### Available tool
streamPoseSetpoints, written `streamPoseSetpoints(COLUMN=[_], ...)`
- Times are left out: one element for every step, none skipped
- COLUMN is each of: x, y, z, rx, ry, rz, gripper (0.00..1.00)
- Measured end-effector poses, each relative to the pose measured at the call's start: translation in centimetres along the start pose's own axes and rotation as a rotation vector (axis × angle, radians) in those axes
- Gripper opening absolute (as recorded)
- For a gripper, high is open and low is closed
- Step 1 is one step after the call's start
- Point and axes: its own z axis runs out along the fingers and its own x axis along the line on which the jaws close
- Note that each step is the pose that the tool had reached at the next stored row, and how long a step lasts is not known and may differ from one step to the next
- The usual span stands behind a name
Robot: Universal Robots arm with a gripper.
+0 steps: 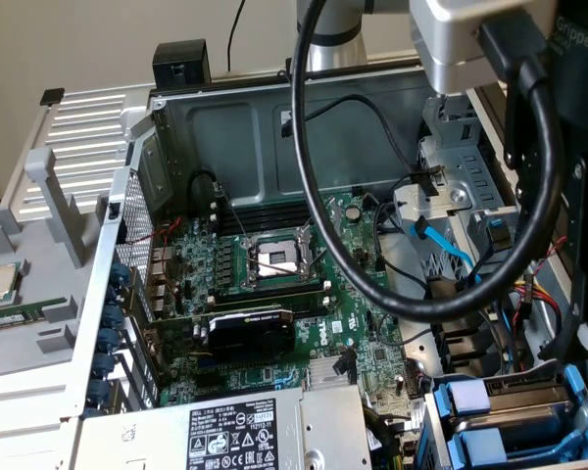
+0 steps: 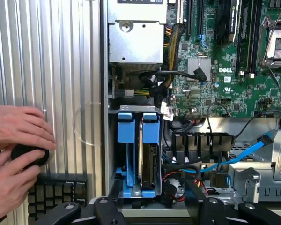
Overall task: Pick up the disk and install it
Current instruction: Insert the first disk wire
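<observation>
PC case lies open on the tabletop, arm hanging over the drive-bay corner. Gripper (image 2: 159, 209) sits right above the bay. Its jaws are spread wide, black link bars splayed to either side, nothing clamped betw. them.

The disk (image 2: 150, 161) stands on edge inside the bay, clipped in blue plastic, dull metal side showing under the blue. A 2nd blue carrier (image 2: 126, 140) sits just beside it, parallel. Tight spot: sheet-metal bay wall hard on one side, and on the other a tangle of black cables (image 2: 178, 168) plus a flat blue SATA lead (image 2: 246, 152) crowding in.

Power-supply box (image 1: 225, 436) is near the bay: grey, boxy, black-and-white label. Green motherboard (image 1: 363, 323) is flat and busy, w/ a square CPU socket (image 1: 277, 257) in a shiny lever frame and a black graphics card (image 1: 250, 333) below it. Most open room is over the board's middle; case walls rise straight at the edges. A thick black cable (image 1: 296, 98) loops down from the arm over the board.

Outside the case is a ribbed silver panel (image 2: 51, 70) w/ long straight grooves. A person's hands (image 2: 14, 129) rest on it, closed round a small black rounded object (image 2: 30, 154) — can't tell what it is.
</observation>
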Motion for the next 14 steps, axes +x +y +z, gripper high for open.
streamPoseSetpoints(x=[-0.04,-0.06,-0.07,-0.08,-0.09,-0.08,-0.09,-0.09,-0.10,-0.11,-0.12,-0.15,-0.15,-0.14], y=[-0.02,-0.04,-0.05,-0.06,-0.07,-0.08,-0.08,-0.09,-0.10,-0.13,-0.15,-0.16,-0.16,-0.16], z=[0.01,0.03,0.04,0.05,0.06,0.07,0.08,0.08,0.09,0.09,0.09,0.09,0.09,0.09], rx=[0.0000,0.0000,0.0002,0.0005,0.0008,0.0013,0.0020,0.0028,0.0034,0.0039,0.0044,0.0045,0.0046,0.0046], ry=[0.0000,0.0009,0.0017,0.0029,0.0038,0.0045,0.0050,0.0048,0.0040,0.0031,0.0030,0.0033,0.0036,0.0038], rz=[0.001,0.008,0.015,0.023,0.032,0.040,0.048,0.055,0.060,0.064,0.068,0.073,0.076,0.077], gripper=[0.65,0.65,0.65,0.65,0.65,0.65,0.65,0.65,0.65,0.65,0.65,0.65,0.65,0.65])
